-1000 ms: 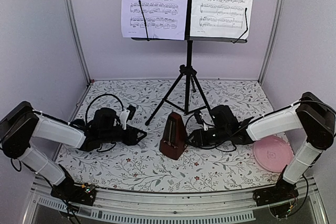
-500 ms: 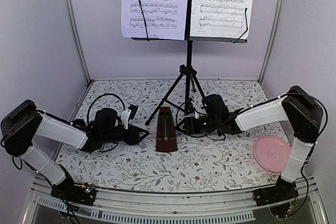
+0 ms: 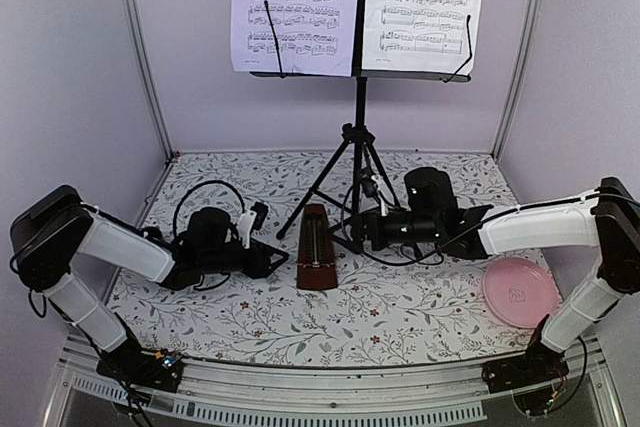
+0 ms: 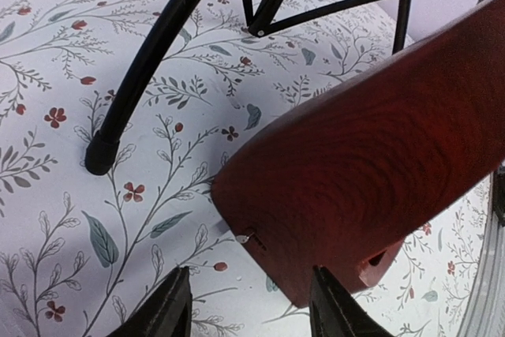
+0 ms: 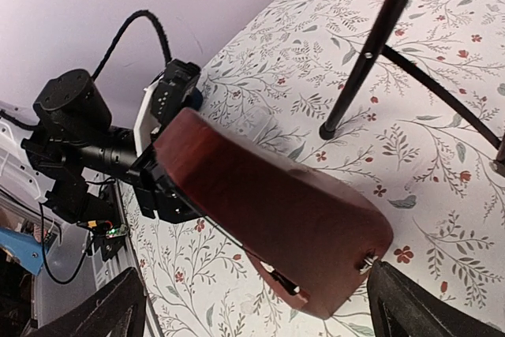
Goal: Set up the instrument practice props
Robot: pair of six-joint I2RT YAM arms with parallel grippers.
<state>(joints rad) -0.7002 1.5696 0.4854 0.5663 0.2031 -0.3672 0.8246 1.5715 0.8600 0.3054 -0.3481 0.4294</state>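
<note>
The black music stand [image 3: 358,107] rises at the back on tripod legs, its desk holding two white music sheets [image 3: 295,7] side by side. A dark-red pyramid metronome [image 3: 317,259] stands upright on the floral cloth, just right of the stand's left front foot. My right gripper [image 3: 358,232] is open wide right of the metronome; in the right wrist view the metronome [image 5: 268,211] sits ahead of the spread fingers [image 5: 260,313], untouched. My left gripper [image 3: 274,259] lies low to the metronome's left, open, with the wooden side [image 4: 379,155] just beyond its tips [image 4: 251,313].
A pink plate [image 3: 518,292] lies at the front right of the cloth. One tripod leg [image 4: 150,61] ends in a rubber foot near the left gripper. Pale walls and metal posts [image 3: 140,47] close in the sides and back.
The right gripper has opened wide, let go of the metronome and risen. The metronome now stands a little further back and left. The left arm has edged right.
</note>
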